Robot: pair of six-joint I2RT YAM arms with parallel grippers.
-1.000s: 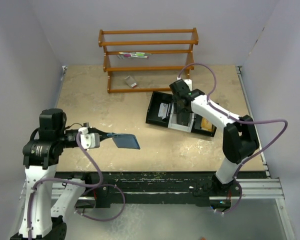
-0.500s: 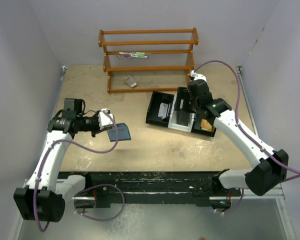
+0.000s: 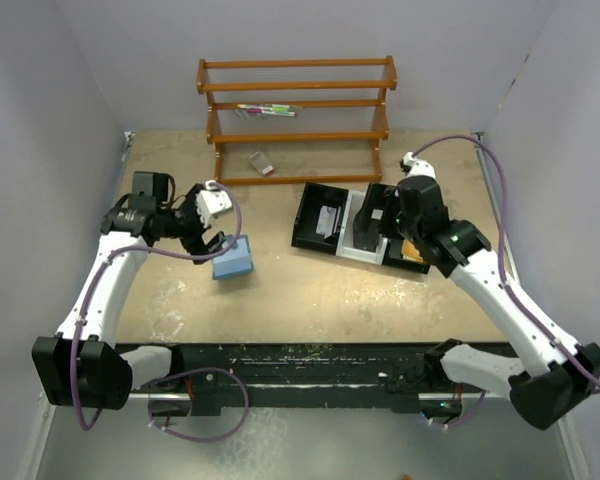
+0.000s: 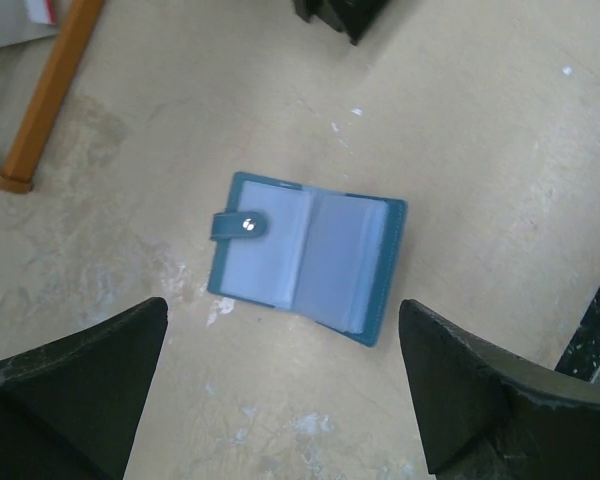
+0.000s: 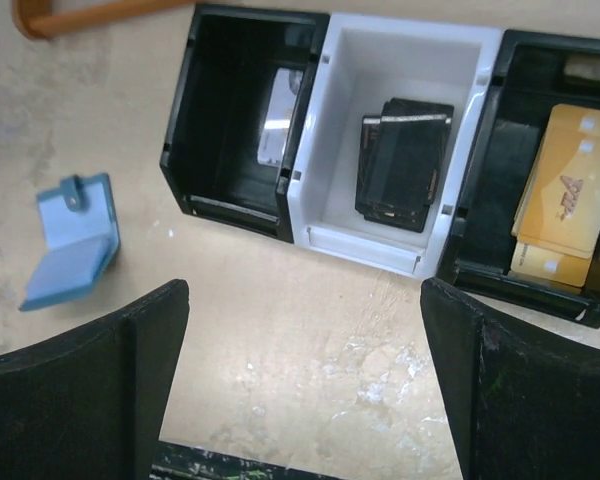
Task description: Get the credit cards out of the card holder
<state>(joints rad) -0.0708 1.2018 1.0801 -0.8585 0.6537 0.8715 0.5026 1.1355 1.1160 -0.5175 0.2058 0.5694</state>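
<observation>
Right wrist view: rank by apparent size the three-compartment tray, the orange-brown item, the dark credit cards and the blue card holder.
1. tray
2. orange-brown item, running to the frame edge
3. credit cards and card holder look about alike, so they are not ranked

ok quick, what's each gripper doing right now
Left gripper: open, empty, above the small teal-blue folding wallet.
Right gripper: open, empty, above the black-and-white three-compartment plastic tray.

A robotics lab test cell: plain pale panel walls (image 3: 70,70) box in a scuffed beige counter (image 3: 310,295). Two white-and-black robot arms (image 3: 100,290) stand bolted to a black metal rail (image 3: 320,362) at its near edge. A small orange-brown wooden rack (image 3: 295,85) sits at the far edge.
</observation>
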